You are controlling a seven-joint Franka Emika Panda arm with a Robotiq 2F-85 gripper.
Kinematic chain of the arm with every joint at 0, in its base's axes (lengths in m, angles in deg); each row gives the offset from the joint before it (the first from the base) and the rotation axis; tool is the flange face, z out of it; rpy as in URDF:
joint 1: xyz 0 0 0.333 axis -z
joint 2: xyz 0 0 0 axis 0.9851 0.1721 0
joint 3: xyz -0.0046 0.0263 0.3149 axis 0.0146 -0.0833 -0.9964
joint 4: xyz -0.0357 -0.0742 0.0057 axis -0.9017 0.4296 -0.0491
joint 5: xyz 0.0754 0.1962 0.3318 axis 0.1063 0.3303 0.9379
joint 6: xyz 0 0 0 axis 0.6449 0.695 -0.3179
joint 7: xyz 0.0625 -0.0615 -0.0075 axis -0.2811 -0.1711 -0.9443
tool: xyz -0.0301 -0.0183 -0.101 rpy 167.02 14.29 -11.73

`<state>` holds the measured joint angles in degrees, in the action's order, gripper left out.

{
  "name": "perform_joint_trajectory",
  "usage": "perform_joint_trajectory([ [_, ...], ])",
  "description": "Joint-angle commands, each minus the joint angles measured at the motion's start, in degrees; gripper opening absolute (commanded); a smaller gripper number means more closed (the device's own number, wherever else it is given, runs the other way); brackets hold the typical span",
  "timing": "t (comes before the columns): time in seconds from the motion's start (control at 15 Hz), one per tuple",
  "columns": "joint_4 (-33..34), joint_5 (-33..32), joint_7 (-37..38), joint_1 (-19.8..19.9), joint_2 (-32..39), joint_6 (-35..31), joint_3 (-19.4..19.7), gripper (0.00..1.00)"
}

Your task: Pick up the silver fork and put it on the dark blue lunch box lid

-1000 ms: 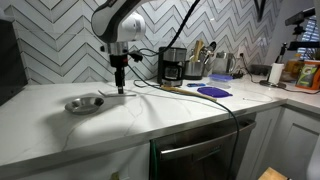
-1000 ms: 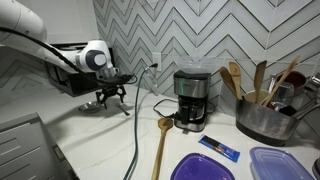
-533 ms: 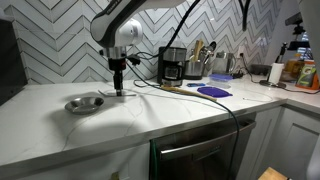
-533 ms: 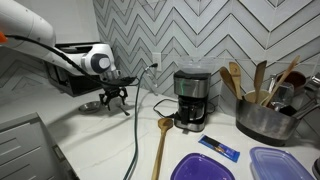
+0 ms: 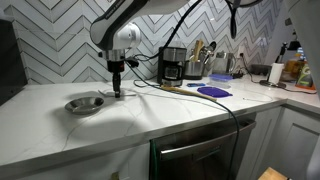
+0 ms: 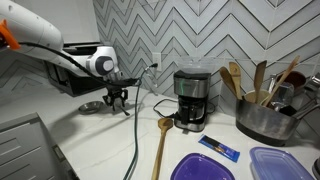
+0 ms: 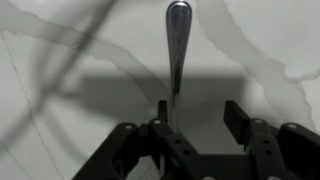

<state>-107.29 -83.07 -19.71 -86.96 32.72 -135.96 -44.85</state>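
Two fingers (image 7: 236,115) of my gripper (image 7: 198,112) stand spread at the bottom of the wrist view. The fork (image 7: 178,45) lies on the counter (image 7: 270,50), its handle between them and running to top centre. The blue lid (image 5: 213,91) sits right of centre, well apart.

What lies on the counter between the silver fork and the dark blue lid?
A wooden spoon and a black cable, in an exterior view.
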Motion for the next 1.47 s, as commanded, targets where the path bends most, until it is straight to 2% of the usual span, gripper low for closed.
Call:
perform_joint_trajectory([
  [0.0,3.33,1.73,-2.78,1.02,2.61,1.38,-1.2,0.66],
  [0.13,4.2,2.37,-3.4,1.13,3.42,1.4,-1.35,0.65],
  [0.27,4.99,2.83,-3.71,1.19,4.12,1.5,-1.4,0.56],
  [0.4,5.65,3.23,-4.05,1.27,4.71,1.68,-1.41,0.53],
  [0.47,6.05,3.36,-4.09,1.3,4.99,1.74,-1.37,0.45],
  [0.53,6.46,3.53,-4.18,1.35,5.17,2.0,-1.34,0.46],
  [0.6,6.63,3.66,-4.2,1.38,5.27,2.12,-1.3,0.42],
  [0.67,6.96,3.81,-4.13,1.38,5.43,2.26,-1.23,0.3],
  [0.73,7.24,3.89,-4.16,1.4,5.56,2.51,-1.22,0.29],
  [0.87,7.72,3.94,-4.23,1.44,5.87,2.86,-1.19,0.14],
  [1.07,7.98,3.76,-4.24,1.36,6.14,3.09,-1.09,0.03],
  [1.2,8.09,3.53,-4.34,1.32,6.3,3.21,-1.0,0.05],
  [1.4,8.1,3.51,-4.3,1.25,6.19,3.6,-0.98,0.01],
])
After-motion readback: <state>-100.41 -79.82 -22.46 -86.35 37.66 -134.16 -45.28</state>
